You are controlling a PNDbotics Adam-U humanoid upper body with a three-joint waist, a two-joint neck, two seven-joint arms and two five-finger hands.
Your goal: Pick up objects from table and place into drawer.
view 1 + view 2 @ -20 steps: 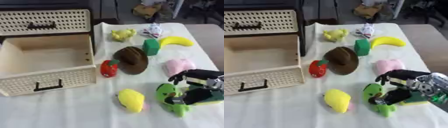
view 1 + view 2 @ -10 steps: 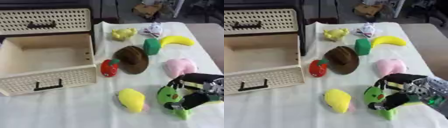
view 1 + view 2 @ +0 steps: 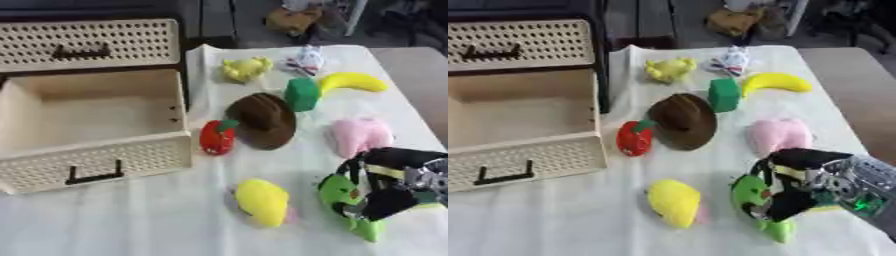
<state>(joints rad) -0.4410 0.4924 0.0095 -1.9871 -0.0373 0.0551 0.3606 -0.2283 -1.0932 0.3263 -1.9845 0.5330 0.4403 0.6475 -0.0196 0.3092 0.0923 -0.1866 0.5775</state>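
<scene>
While the drawer (image 3: 92,120) stands pulled open at the left of the desk (image 3: 131,225), the right robot hand (image 3: 389,182) is down at the near right corner, its dark fingers curled round a bright green toy (image 3: 337,192) whose lower end pokes out below the palm. The toy looks to be resting on the white cloth or only just off it; which, the views do not settle. The left robot hand is nowhere in either view.

The step in hand appears to be securing and lifting the green piece. To do it well, the hand should rise straight up before it travels, because a yellow toy (image 3: 261,201) lies just beside it on the route toward the drawer, and a sideways drag would likely knock it or bunch the cloth. The pink soft toy (image 3: 360,136) sits close behind the hand too, so there is little room to swing back.

Waiting their turn farther off: a brown hat (image 3: 262,120) with a red pepper-like toy (image 3: 217,137) touching its left edge, a green block (image 3: 302,93), a banana (image 3: 352,81), a small yellow figure (image 3: 245,68) and a small white item (image 3: 306,57). The carry should clear the drawer's front wall, then release low inside.
</scene>
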